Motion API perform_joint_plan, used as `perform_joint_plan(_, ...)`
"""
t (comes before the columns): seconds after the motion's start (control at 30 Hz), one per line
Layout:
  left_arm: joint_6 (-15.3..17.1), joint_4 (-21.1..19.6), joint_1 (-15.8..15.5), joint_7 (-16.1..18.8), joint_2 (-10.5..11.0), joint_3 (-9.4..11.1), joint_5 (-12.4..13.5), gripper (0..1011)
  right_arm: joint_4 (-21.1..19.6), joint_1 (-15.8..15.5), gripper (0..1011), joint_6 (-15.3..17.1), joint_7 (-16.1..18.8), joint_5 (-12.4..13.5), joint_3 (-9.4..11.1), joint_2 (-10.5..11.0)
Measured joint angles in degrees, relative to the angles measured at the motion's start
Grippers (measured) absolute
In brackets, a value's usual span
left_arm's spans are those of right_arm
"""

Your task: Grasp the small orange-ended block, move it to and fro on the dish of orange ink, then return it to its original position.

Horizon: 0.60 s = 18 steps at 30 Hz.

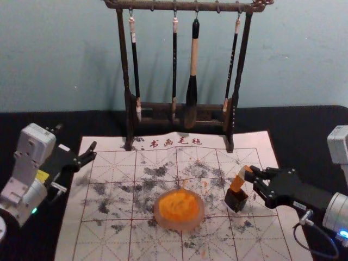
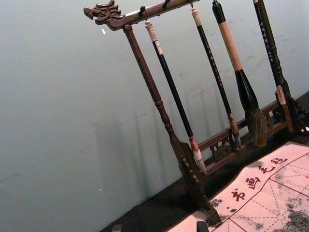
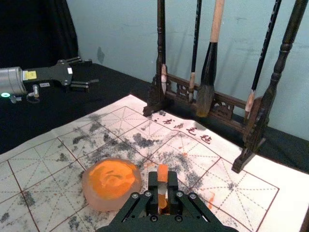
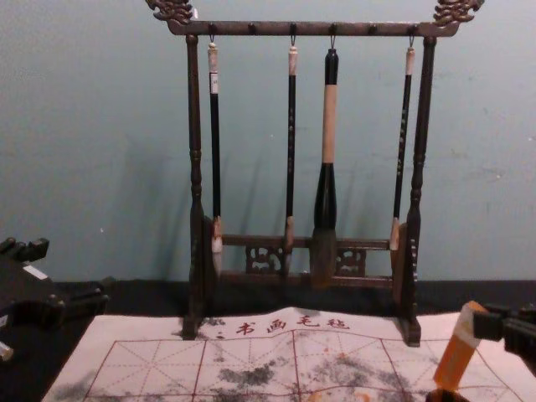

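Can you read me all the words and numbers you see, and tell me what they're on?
"书画毛毡" on the white mat.
Tiny writing on some hanging brushes: too small to read.
White label on the leftmost brush: too small to read.
Stickers on the left gripper and right gripper: too small to read.

Carved wooden rack (image 4: 268,29), matt black cloth (image 1: 299,125), smooth frosted dish (image 1: 179,225), matt sheet (image 1: 72,247)
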Motion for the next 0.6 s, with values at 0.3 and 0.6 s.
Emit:
perform_joint_plan(0.3, 0.0, 0.0, 0.0, 0.0, 0.0, 0.0, 0.0, 1001, 0.0, -1.2, 83, 0.9, -0.6, -0.5, 0.9, -0.2)
perform_joint_plan(0.6, 0.0, 0.0, 0.0, 0.0, 0.0, 0.0, 0.0, 1001, 2.0, -0.7, 83, 1.6, -0.3, -1.1, 0.7, -1.0)
